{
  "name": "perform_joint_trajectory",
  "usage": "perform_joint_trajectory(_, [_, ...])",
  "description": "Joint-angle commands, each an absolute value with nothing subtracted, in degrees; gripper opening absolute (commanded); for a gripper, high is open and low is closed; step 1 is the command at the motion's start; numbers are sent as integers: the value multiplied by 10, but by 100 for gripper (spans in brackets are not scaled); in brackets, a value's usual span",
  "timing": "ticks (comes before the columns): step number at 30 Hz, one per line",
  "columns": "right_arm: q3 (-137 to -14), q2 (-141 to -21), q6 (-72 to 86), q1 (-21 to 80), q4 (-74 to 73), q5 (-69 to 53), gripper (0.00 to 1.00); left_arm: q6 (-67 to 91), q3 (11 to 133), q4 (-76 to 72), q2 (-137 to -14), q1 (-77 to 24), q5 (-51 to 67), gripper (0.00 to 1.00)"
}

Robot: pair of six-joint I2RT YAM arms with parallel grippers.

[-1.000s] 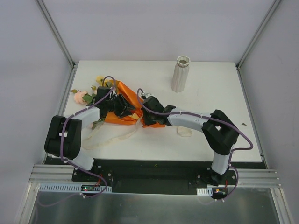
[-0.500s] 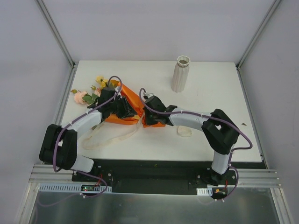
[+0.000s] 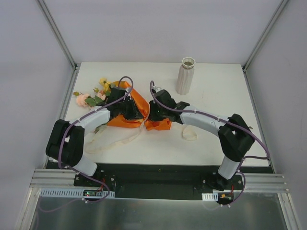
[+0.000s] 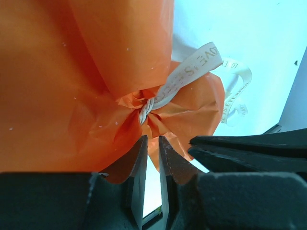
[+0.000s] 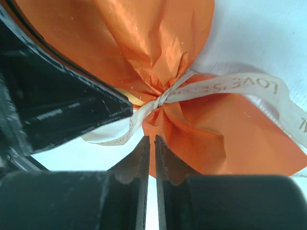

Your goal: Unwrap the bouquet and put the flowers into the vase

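The bouquet (image 3: pixel 132 103) lies on the white table, its orange paper (image 4: pixel 57 96) still gathered at a knot of cream ribbon (image 4: pixel 148 108). Pink and yellow flowers (image 3: pixel 91 98) stick out at its left end. My left gripper (image 3: pixel 135 113) sits just left of the knot. In the left wrist view, the left gripper (image 4: pixel 152 139) is open by a narrow gap with nothing in it. My right gripper (image 3: pixel 154 114) faces it from the right. In the right wrist view, the right gripper (image 5: pixel 152 139) shows a thin slit, below the knot (image 5: pixel 163 98). The white ribbed vase (image 3: pixel 186 75) stands upright behind.
A long ribbon tail (image 3: pixel 115 141) trails over the table toward the left arm's base, and a ribbon loop (image 3: pixel 190 135) lies under the right forearm. Metal frame posts (image 3: pixel 64 48) rise at the table's back corners.
The left jaws have narrowed while that gripper moved right toward the knot. The right jaws have parted slightly, and the right arm has swung farther back and to the right.
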State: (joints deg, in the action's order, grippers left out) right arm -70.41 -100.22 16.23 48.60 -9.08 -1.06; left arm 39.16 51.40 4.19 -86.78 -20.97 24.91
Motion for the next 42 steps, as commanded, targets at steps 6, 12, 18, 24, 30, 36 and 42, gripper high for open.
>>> perform_joint_trajectory(6, [-721, -1033, 170, 476, -70, -40, 8, 357, 548, 55, -877, -236, 200, 25])
perform_joint_trajectory(12, [-687, -1049, 175, 475, -45, -37, 5, 360, 562, 65, -907, -260, 182, 14])
perform_joint_trajectory(18, [-671, -1051, 184, 469, -32, -43, 4, 360, 578, 73, -930, -279, 159, 10])
perform_joint_trajectory(24, [-667, -1044, 181, 468, -30, -42, 4, 352, 584, 84, -945, -291, 127, 6])
perform_joint_trajectory(30, [-666, -1044, 182, 468, -30, -43, 4, 338, 585, 96, -945, -293, 107, 8])
perform_joint_trajectory(36, [-667, -1045, 180, 468, -30, -44, 4, 333, 577, 98, -921, -294, 97, 13])
perform_joint_trajectory(42, [-666, -1046, 180, 468, -30, -45, 4, 323, 575, 103, -927, -293, 99, 14])
